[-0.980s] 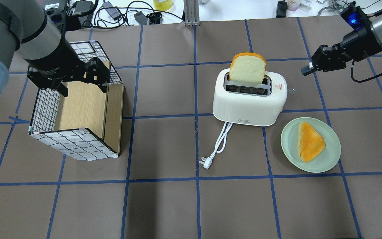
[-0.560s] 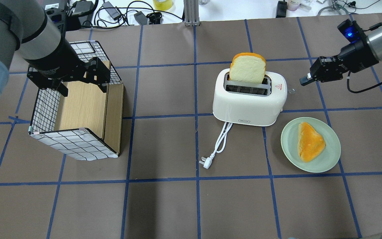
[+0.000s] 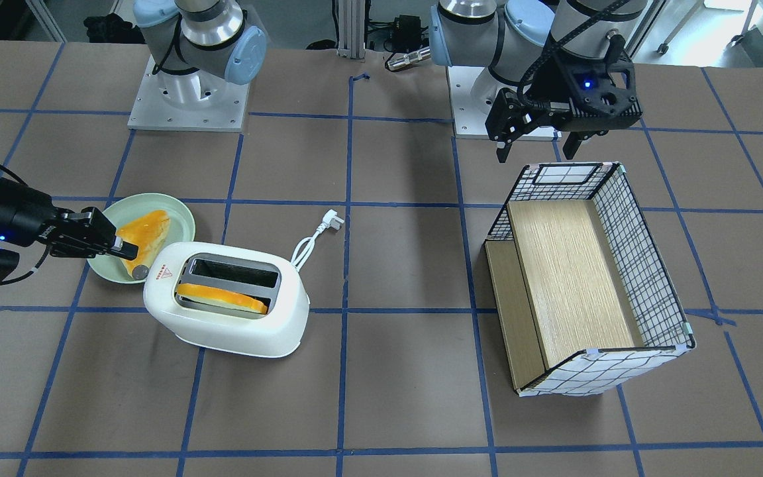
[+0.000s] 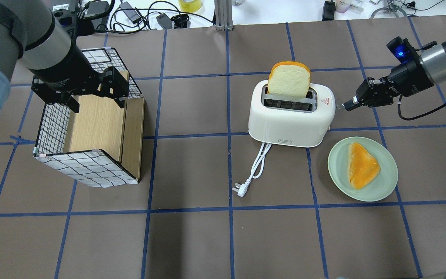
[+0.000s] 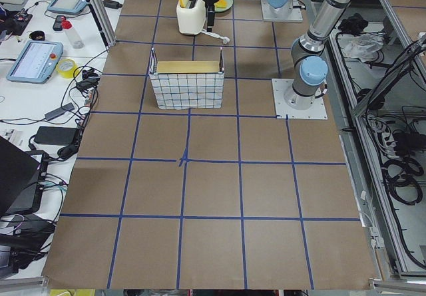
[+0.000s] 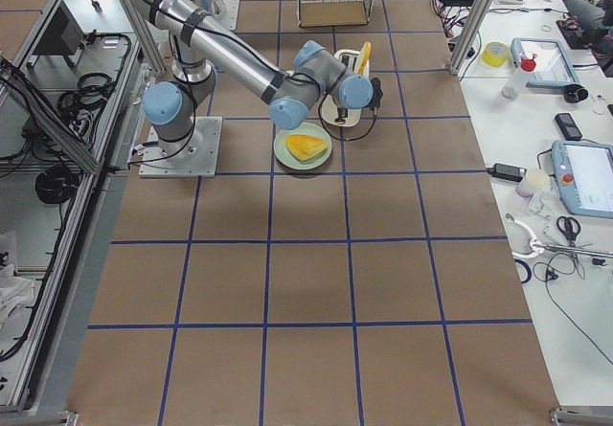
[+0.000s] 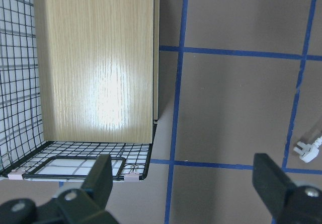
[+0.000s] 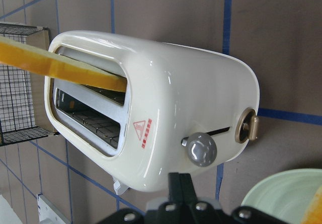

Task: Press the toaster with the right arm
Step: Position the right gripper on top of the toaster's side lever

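1. The right tool (image 4: 347, 105), fingers pressed together, points at the end of the rounded white two-slot toaster (image 4: 290, 120). Its tips are close to the grey round knob (image 8: 202, 149).
2. One toaster slot holds an upright orange-crusted bread slice (image 4: 289, 79).
3. Near that tool on the tabletop (image 4: 192, 174), a round pale-green plate (image 4: 386, 182) carries another slice (image 4: 362, 164).
4. The left tool (image 4: 97, 101), fingers spread apart, hangs over a black wire-mesh basket (image 4: 52, 128) lined with wooden panels.

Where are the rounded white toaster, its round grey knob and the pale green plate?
Rounded white toaster (image 4: 289, 124): overhead view, front wall.
Round grey knob (image 8: 202, 149): right wrist view, its face.
Pale green plate (image 4: 333, 166): overhead view, bare rim.
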`<state>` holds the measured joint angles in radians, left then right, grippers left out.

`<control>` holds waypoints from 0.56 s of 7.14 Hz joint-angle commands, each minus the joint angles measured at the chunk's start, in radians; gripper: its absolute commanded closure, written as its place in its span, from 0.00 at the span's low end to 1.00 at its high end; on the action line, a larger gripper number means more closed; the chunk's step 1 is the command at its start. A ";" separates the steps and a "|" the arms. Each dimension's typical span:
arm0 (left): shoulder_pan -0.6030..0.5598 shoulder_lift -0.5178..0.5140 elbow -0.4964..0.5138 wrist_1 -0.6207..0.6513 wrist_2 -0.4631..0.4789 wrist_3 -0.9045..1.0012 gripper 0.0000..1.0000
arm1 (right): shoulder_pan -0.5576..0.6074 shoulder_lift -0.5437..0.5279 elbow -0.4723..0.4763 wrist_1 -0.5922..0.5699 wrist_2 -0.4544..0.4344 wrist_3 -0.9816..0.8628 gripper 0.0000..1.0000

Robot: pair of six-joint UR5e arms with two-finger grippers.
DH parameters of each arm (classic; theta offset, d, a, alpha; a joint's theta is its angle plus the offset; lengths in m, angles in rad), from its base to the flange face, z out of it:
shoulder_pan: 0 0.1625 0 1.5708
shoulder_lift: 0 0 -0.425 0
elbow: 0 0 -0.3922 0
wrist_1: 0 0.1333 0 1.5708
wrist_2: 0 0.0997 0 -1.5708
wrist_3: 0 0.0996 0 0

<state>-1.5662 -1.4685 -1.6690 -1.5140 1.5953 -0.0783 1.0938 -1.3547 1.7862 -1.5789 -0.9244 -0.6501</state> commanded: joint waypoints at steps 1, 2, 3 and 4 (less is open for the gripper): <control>0.000 0.000 0.000 0.000 0.000 0.000 0.00 | 0.000 0.020 0.001 -0.030 0.042 -0.006 1.00; 0.000 0.000 0.000 0.000 0.000 0.000 0.00 | 0.000 0.020 0.001 -0.047 0.044 -0.005 1.00; 0.000 0.000 0.000 0.000 0.000 0.000 0.00 | 0.000 0.020 0.001 -0.059 0.044 -0.003 1.00; 0.000 0.000 0.000 0.000 0.000 0.000 0.00 | 0.000 0.020 -0.001 -0.072 0.045 -0.002 1.00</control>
<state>-1.5662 -1.4681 -1.6689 -1.5140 1.5954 -0.0782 1.0937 -1.3352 1.7868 -1.6344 -0.8812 -0.6537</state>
